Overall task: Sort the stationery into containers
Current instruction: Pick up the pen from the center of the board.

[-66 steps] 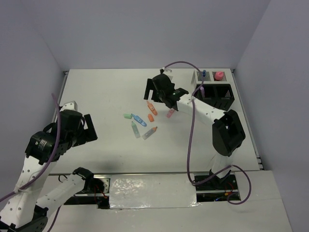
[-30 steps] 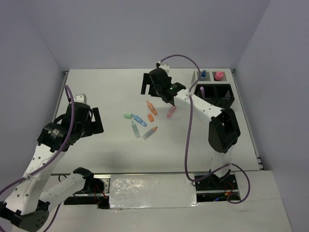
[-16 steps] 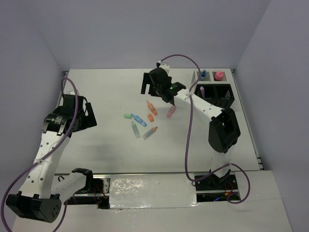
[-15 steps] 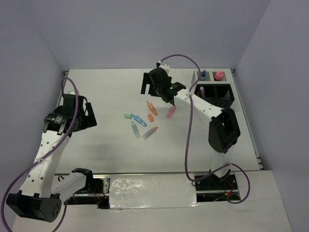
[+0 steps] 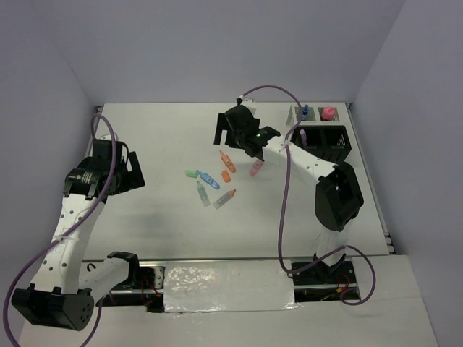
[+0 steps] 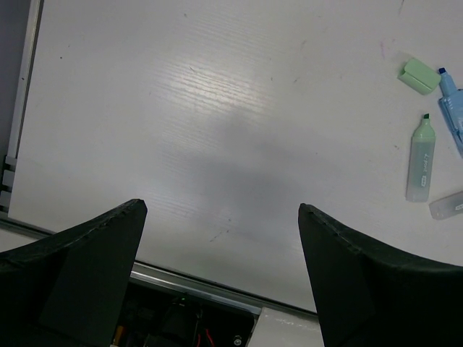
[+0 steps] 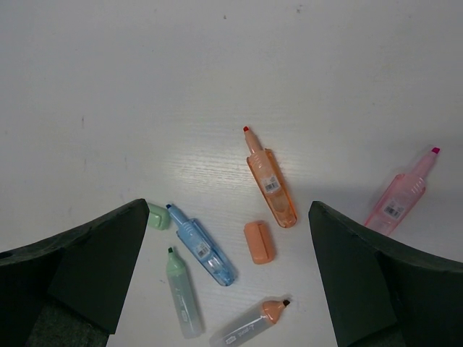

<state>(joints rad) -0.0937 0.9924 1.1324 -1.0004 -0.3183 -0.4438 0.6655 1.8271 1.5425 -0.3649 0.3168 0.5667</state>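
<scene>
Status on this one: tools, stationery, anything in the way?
Both open, empty: left tool, right tool. Right hovers over loose markers mid-table; black organiser and white tray far right. Nothing blocking.

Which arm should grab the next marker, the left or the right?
Right. The right hand, open, hangs over the loose markers, with the orange marker just ahead of the gap between its fingers. The left hand is open too, but off to the side, markers only at its camera's edge.
</scene>
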